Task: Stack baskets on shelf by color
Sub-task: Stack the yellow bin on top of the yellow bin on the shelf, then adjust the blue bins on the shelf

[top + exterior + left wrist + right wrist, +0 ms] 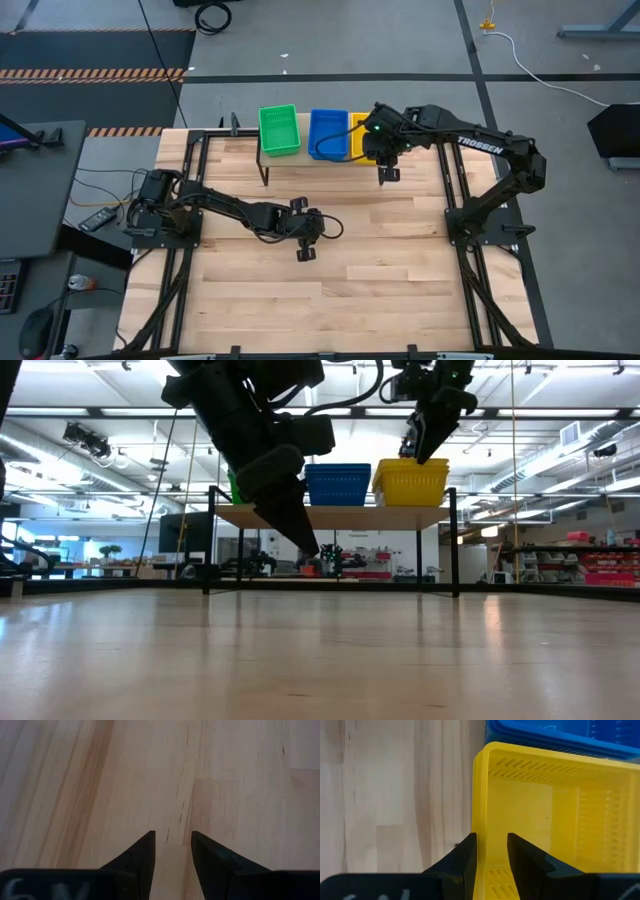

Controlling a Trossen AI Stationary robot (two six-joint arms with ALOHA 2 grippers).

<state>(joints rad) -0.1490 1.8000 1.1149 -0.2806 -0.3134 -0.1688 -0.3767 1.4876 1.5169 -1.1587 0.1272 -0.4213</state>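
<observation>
On the shelf [340,517] at the table's far side stand a green basket [279,130], a blue basket [327,133] and a yellow basket [358,138], left to right, resting on their bottoms. My right gripper [491,840] hangs over the yellow basket [560,815], slightly open. One finger is outside the near wall and one inside. My left gripper [173,837] hovers open over bare wood at mid table [328,226] with nothing between its fingers. In the low view the left arm hides most of the green basket. My right gripper comes from above, pointing steeply down, astride the rim of the yellow basket's near wall [479,795]. A strip of the basket's inside shows between the wall and the inner finger [520,855], so the wall is not pinched. Whether the outer finger [465,855] touches the rim I cannot tell.
The slatted wooden tabletop [330,300] lies bare across its near half. Black frame rails [180,260] run along its left and right sides. The shelf's thin black legs [455,545] stand on the table's far part.
</observation>
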